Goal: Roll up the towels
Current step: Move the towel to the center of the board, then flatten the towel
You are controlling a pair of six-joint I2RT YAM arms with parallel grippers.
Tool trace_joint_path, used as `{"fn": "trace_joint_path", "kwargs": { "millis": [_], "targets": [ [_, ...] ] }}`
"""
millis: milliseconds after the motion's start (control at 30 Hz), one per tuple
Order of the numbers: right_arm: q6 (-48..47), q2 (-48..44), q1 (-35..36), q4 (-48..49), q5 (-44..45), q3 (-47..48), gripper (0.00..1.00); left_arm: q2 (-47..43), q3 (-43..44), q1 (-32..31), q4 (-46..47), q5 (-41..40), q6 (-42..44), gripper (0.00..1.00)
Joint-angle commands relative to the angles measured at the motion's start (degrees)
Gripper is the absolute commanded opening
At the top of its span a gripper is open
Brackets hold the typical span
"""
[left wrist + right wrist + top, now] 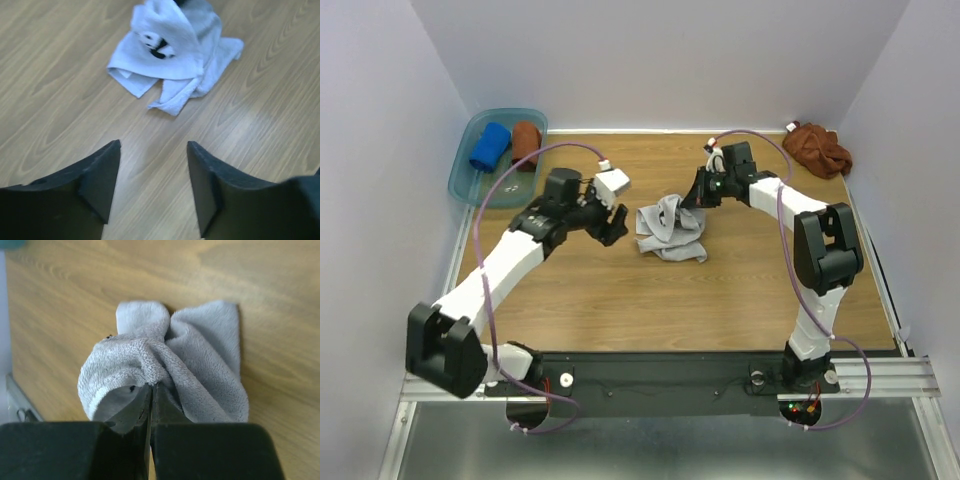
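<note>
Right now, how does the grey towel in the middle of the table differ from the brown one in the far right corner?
The grey towel is pale grey; the rust-brown towel is dark reddish brown. The grey one lies mid-table between the arms, pinched by the shut right gripper; the brown one sits untouched in the far right corner. The open left gripper faces the grey towel, while nothing is near the brown one. Both are crumpled and not yet rolled.

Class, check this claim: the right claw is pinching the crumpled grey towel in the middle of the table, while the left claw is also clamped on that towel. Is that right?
Not quite. The right claw does pinch the grey towel, but the left claw is open and apart from it, over bare table. The left wrist view shows this.
</note>
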Motion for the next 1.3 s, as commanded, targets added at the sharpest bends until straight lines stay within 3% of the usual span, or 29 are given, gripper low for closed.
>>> {"fn": "trace_joint_path", "kwargs": {
  "millis": [0, 167, 333, 533, 800, 833, 867, 967, 1000, 1067, 1200, 1233, 1267],
  "targets": [
    [2.08, 0.01, -0.36, 4.53, 8.74, 2.55, 0.01, 6.00, 1.81, -5.44, 5.89, -3.42, 3.30, 0.77],
    [1.46, -4.81, -6.33, 4.00, 16.22, -1.93, 0.01, 14.88, 6.47, -6.68, 5.45, -2.38, 1.03, 0.79],
    [-4.14, -7.02, -13.36, -0.03, 12.10, -3.34, 0.01, 19.63, 5.42, -6.86, 9.23, 0.35, -1.69, 0.85],
    [-5.39, -5.97, -13.64, -1.71, 8.23, -5.10, 0.01, 25.87, 7.61, -6.94, 12.22, 2.37, -0.56, 0.92],
    [-12.49, -7.54, -14.51, -6.80, 15.95, -3.88, 0.03, 30.18, 12.62, -7.03, 12.66, 3.87, 3.22, 0.91],
    [-12.51, -7.55, -14.60, -6.81, 16.31, -3.35, 0.06, 30.71, 12.98, -7.21, 12.75, 3.87, 3.40, 0.90],
    [-14.43, -7.64, -14.60, -8.03, 17.18, -2.65, 0.30, 31.84, 14.02, -7.38, 12.66, 3.96, 3.75, 0.90],
    [-18.29, -7.29, -14.69, -10.49, 16.50, 0.60, 0.75, 34.65, 16.31, -8.26, 11.00, 4.66, 5.07, 0.90],
    [-19.18, -7.29, -14.52, -10.76, 16.23, 1.22, 0.82, 35.36, 16.67, -8.70, 10.82, 4.75, 5.33, 0.90],
    [-22.42, -7.37, -14.52, -11.38, 13.96, 3.24, 0.88, 36.94, 17.46, -8.97, 10.55, 4.84, 5.69, 0.90],
    [-25.52, -5.54, -11.54, -13.83, 11.49, 6.92, 0.88, 39.05, 18.43, -8.97, 10.64, 5.01, 5.33, 0.81],
    [-26.22, -5.01, -10.83, -14.63, 11.39, 7.46, 0.88, 39.23, 18.52, -8.97, 10.64, 5.01, 5.33, 0.77],
    [-26.66, -3.70, -9.95, -15.16, 10.70, 8.51, 0.86, 39.58, 18.69, -8.97, 10.73, 5.01, 5.16, 0.64]
  ]
}}
